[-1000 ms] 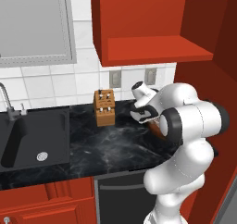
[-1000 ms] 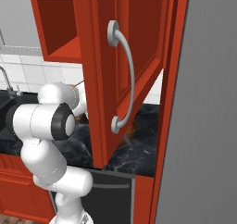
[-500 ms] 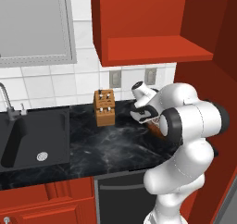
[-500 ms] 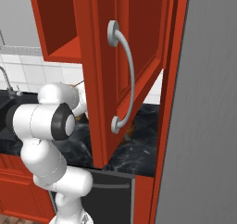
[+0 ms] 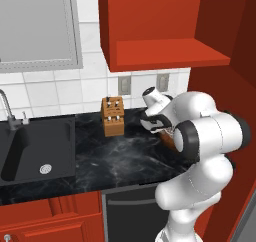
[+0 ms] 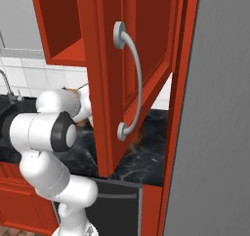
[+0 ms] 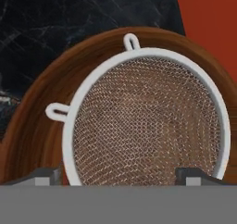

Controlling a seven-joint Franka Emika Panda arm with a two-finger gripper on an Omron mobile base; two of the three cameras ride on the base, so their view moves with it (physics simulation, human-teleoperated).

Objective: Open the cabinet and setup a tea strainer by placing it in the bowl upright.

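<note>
Cabinet (image 6: pixel 132 59) door swung wide, out of my way. Tea strainer (image 7: pixel 148 121) sits mesh-up inside the bowl (image 7: pixel 41 126), rim level, filling it toward 3 o'clock. My tool (image 7: pixel 120 176) hangs directly over it, tips spread apart and clear, so I judge it released.

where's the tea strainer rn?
In the hand view, the tea strainer sits mesh-up inside the wooden bowl on the black counter, just ahead of the open end effector.
</note>
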